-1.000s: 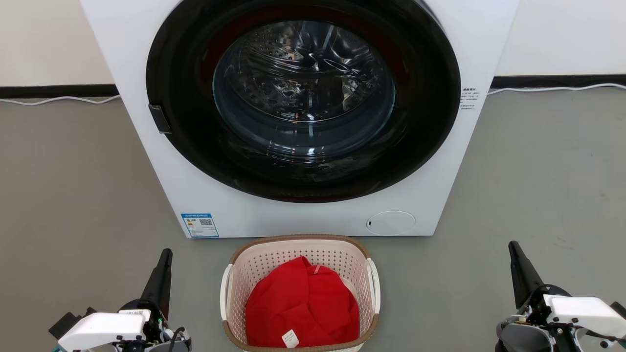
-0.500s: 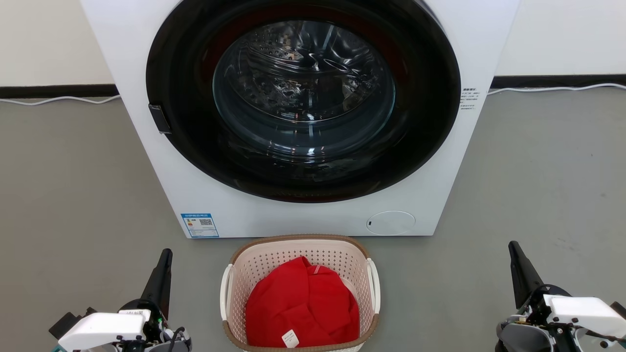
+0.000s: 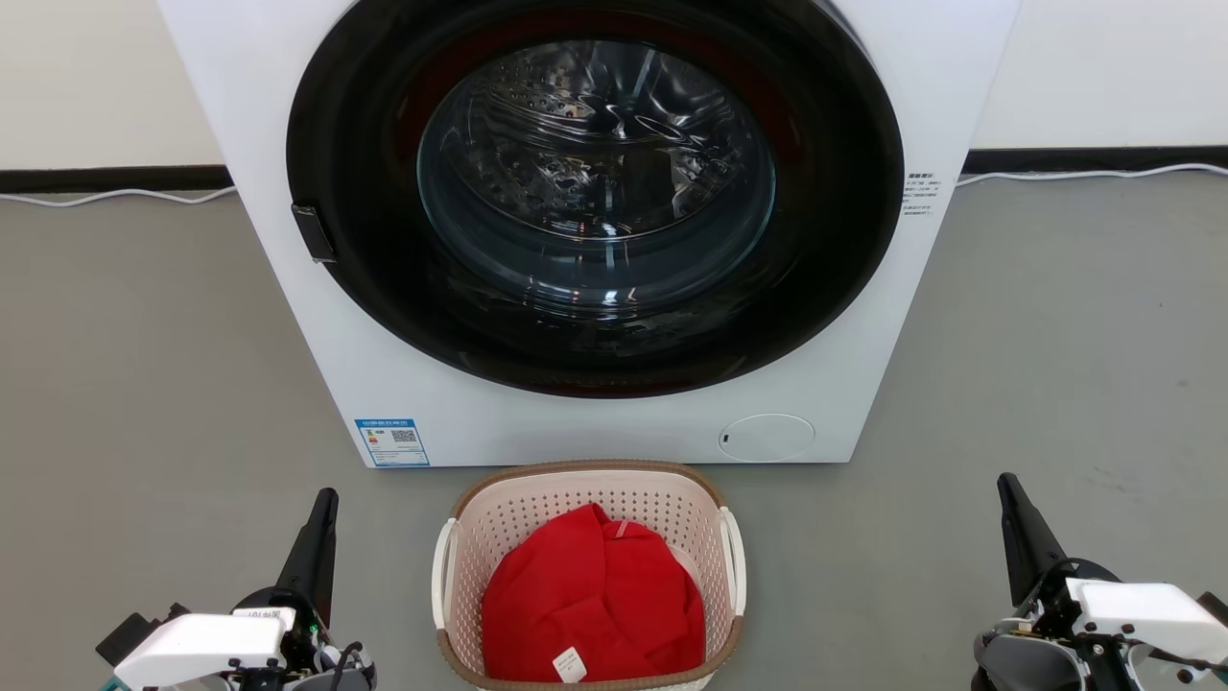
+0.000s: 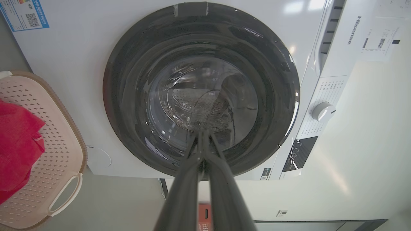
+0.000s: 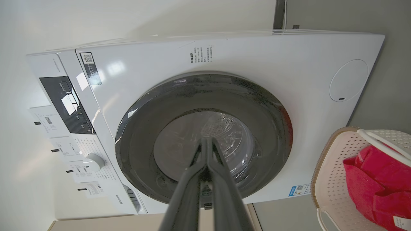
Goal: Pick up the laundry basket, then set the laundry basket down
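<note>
The head view looks forward and down from high up at the washing machine (image 3: 576,432) front, with the laundry basket (image 3: 587,467) close beneath it at bottom centre. Both wrist views sit low and near, rolled sideways, each looking along its own fingers, left pincer (image 4: 203,134) and right pincer (image 5: 207,141), at the round door (image 4: 202,89). All three share door and basket.

Faces a white front-loading washing machine (image 3: 576,432) with a round dark glass door (image 3: 595,192). Finds the cream laundry basket (image 3: 662,504) on the grey floor (image 3: 144,384) just before it, a red garment (image 3: 590,595) heaped inside. Holds the left gripper (image 3: 326,497) and right gripper (image 3: 1006,484) low on either side, apart from the basket, fingers pressed together.
</note>
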Available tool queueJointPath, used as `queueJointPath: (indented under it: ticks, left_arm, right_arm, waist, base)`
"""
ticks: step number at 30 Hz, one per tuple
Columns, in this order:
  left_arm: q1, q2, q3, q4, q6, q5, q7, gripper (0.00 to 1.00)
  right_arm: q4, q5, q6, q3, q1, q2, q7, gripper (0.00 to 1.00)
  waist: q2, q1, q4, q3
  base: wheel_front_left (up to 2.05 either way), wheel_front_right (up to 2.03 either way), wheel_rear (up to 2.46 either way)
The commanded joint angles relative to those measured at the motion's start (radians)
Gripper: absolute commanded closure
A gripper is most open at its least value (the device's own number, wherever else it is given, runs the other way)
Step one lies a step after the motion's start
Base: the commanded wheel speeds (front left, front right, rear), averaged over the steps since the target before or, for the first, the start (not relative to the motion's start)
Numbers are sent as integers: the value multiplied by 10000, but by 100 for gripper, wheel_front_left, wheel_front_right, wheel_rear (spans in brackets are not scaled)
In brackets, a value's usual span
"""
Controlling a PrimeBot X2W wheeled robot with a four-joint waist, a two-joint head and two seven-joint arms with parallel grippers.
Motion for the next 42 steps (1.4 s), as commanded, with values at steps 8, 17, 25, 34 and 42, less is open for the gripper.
queueJointPath:
  ticks: [8,17,25,34,42]
  left_arm:
    - [-539,104,297,-218,-63,18,62,100]
    - [-539,104,297,-218,-63,18,62,100]
    - [-539,104,297,-218,-63,18,62,100]
    - [92,-36,-9,156,11,1,-19,0]
    - [489,-100,-111,423,10,91,-171,0]
  right_arm:
    - [-263,-89,73,188,-408,-35,79,100]
    - [-263,-89,73,188,-408,-35,79,100]
    - [-263,-89,73,188,-408,-35,79,100]
    - [135,0,-4,35,95,17,-5,0]
    - [450,-59,-2,244,443,83,-156,0]
  waist:
    - [0,0,0,0]
    - [0,0,0,0]
    - [0,0,0,0]
    - [0,0,0,0]
    - [0,17,9,-6]
  base:
    - [0,0,0]
    - [0,0,0]
    - [0,0,0]
    - [0,0,0]
    - [0,0,0]
